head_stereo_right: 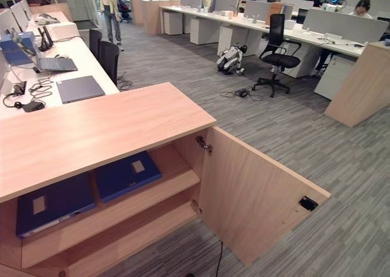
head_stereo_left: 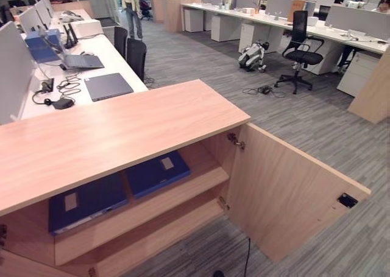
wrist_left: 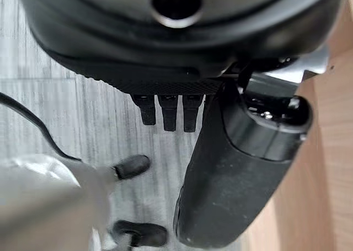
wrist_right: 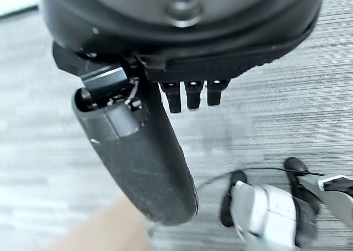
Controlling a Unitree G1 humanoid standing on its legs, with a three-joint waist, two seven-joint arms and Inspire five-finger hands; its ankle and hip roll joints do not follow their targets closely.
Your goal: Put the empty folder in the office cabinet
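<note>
While I look down at the office cabinet [head_stereo_left: 122,128], its right door [head_stereo_left: 286,192] stands swung wide open toward the carpeted floor [head_stereo_left: 317,115], and the upper shelf [head_stereo_left: 183,189] inside is in view. Two dark blue folders lie flat on that shelf: the left folder [head_stereo_left: 85,203] sits nearer my left side, and the right folder [head_stereo_left: 157,172] lies just beside it, each with a pale label on its cover. I cannot tell which of them is the one I was asked to store. My left hand [wrist_left: 182,80] hangs down by the cabinet's side with fingers straight and relaxed, holding nothing. My right hand [wrist_right: 187,80] hangs over the floor, likewise loose and empty. Behind the cabinet, a white surface [head_stereo_left: 91,52] carries laptops and cables, and a black office chair [head_stereo_left: 298,49] stands well apart across the aisle. Judging from this, the placing step looks done; the next move would likely be reaching for the open door and swinging it closed.
</note>
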